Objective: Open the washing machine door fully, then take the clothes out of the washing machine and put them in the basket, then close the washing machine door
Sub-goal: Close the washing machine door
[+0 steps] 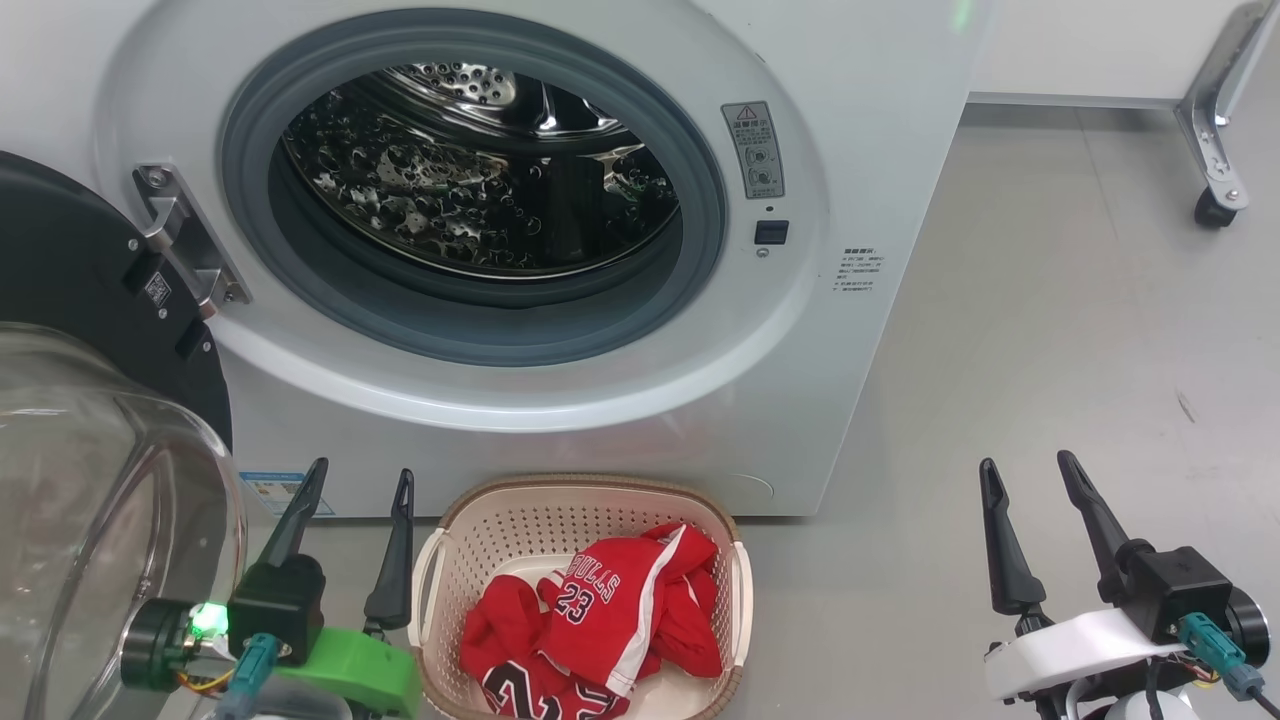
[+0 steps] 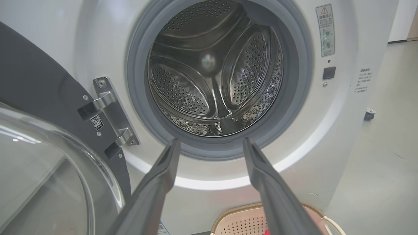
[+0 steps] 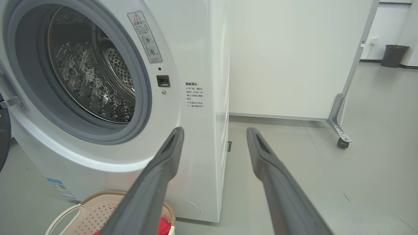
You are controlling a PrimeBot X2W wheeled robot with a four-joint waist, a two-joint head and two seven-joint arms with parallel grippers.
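Note:
The white washing machine stands before me with its steel drum showing no garments. Its door hangs wide open at the left, black rim and clear glass bowl toward me. On the floor below the opening sits the cream basket, holding the red clothes with the number 23. My left gripper is open, just left of the basket, holding nothing. Far to the right, over bare floor, my right gripper is open too. In the wrist views the left gripper and right gripper point at the machine.
A white partition on a metal leg with a caster stands at the back right. Grey floor stretches right of the machine. A dark bin stands far off. The door hinge juts at the opening's left.

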